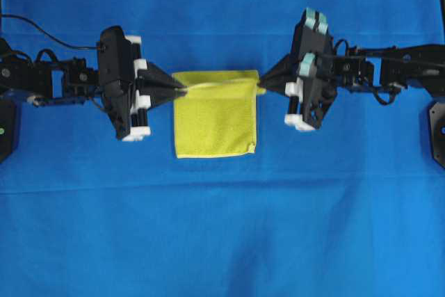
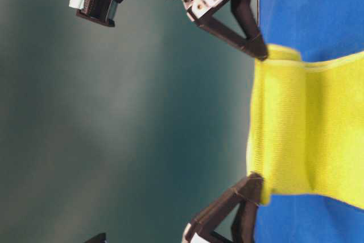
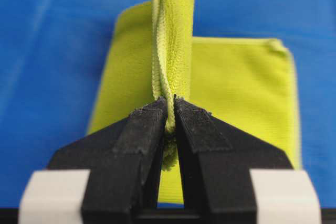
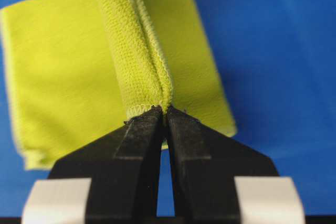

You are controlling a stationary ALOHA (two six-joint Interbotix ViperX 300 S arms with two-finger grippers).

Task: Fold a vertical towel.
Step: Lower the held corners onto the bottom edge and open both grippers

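The yellow towel [image 1: 215,116] lies on the blue cloth, its far part lifted and doubled over the near part. My left gripper [image 1: 183,90] is shut on the towel's left edge; in the left wrist view [image 3: 171,100] the pinched hem rises between the fingers [image 3: 149,129]. My right gripper [image 1: 261,90] is shut on the towel's right edge; in the right wrist view [image 4: 164,109] it pinches the hem of the towel [image 4: 136,51]. In the table-level view the towel [image 2: 307,135] is held raised between both grippers above the surface.
The blue cloth surface [image 1: 222,227] covers the whole table. Both arms reach in from the left [image 1: 42,78] and right [image 1: 396,67] edges. Black mounts sit at the far left and right edges.
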